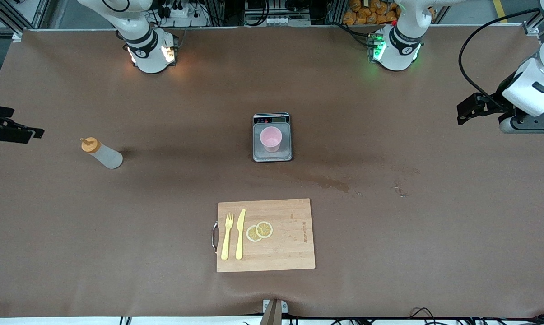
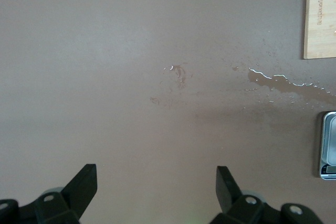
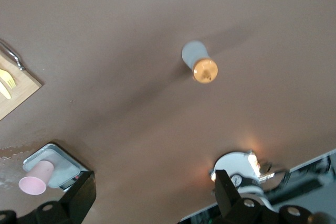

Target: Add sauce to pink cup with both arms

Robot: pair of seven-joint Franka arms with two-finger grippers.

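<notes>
The sauce bottle (image 1: 102, 154), whitish with an orange cap, stands on the table toward the right arm's end; it also shows in the right wrist view (image 3: 199, 62). The pink cup (image 1: 271, 138) stands on the grey scale (image 1: 272, 153) at mid-table, and both show in the right wrist view, the cup (image 3: 36, 177) on the scale (image 3: 59, 159). My right gripper (image 1: 25, 133) hangs open and empty over the table's edge beside the bottle, its jaws wide apart (image 3: 155, 192). My left gripper (image 1: 468, 110) hangs open and empty over the left arm's end (image 2: 156, 187).
A wooden cutting board (image 1: 266, 235) with a yellow fork (image 1: 227, 236), a yellow knife (image 1: 240, 234) and two lemon slices (image 1: 259, 231) lies nearer the front camera than the scale. A wet patch (image 1: 330, 183) marks the table between board and scale.
</notes>
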